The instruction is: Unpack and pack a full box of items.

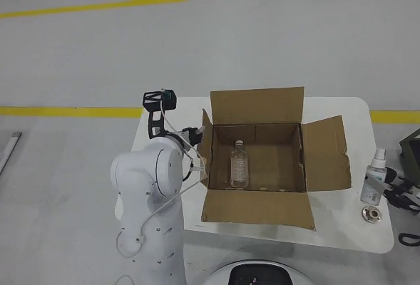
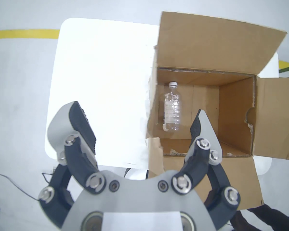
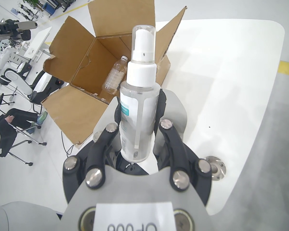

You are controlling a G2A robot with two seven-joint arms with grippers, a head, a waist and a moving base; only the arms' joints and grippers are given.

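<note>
White counter (image 1: 345, 229) on a grey floor (image 1: 67, 64) crossed by a yellow line (image 1: 53, 111). The box (image 1: 256, 203) sits mid-counter with its flaps spread. A clear bottle (image 1: 239, 165) lies inside, on the left. The left tool (image 2: 137, 108), released, hangs left of the box. The right tool (image 3: 138, 111) grasps a spray bottle (image 3: 139, 73) at the counter's right edge, near a metal ring (image 1: 371, 214).

Matt cardboard box (image 1: 256, 105), clear plastic bottle (image 1: 239, 165) (ribbed), glossy table (image 1: 352, 222)

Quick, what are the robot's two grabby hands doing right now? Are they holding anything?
Left gripper: open, holding nothing.
Right gripper: closed on the spray bottle.
</note>
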